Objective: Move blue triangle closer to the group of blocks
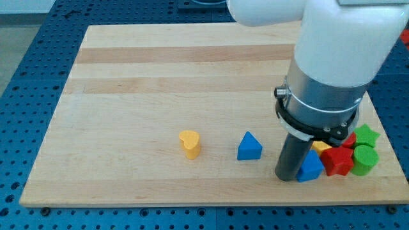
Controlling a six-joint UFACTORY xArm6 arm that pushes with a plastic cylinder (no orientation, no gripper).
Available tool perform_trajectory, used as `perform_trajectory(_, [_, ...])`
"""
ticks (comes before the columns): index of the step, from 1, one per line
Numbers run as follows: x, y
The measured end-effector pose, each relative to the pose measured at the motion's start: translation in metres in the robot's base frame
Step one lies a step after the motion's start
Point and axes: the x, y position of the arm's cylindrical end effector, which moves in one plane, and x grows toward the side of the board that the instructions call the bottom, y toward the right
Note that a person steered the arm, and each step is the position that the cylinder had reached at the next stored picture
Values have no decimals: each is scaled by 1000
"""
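The blue triangle point(249, 147) sits alone on the wooden board point(160, 76), at the view's lower middle. To its right, near the view's lower right corner, is a tight group: another blue block point(312, 169), a red star point(338, 160), a yellow block point(322, 147), a green star point(366, 135), a green round block point(364, 160) and a bit of another red block point(349, 139). My tip point(287, 177) stands between the blue triangle and the group, touching or nearly touching the group's blue block on its left side. The arm hides part of the group.
A yellow heart point(190, 143) lies to the left of the blue triangle. The board's bottom edge point(192, 203) runs close below the blocks. The white and grey arm body point(332, 57) fills the view's upper right.
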Motion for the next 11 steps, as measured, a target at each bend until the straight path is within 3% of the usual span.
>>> perform_trajectory(2, [-11,22])
perform_trajectory(3, [4,0])
perform_trajectory(4, [26,-65])
perform_trajectory(5, [21,-105])
perform_trajectory(6, [-10,-114])
perform_trajectory(7, [-36,-109])
perform_trajectory(11, [-34,-30])
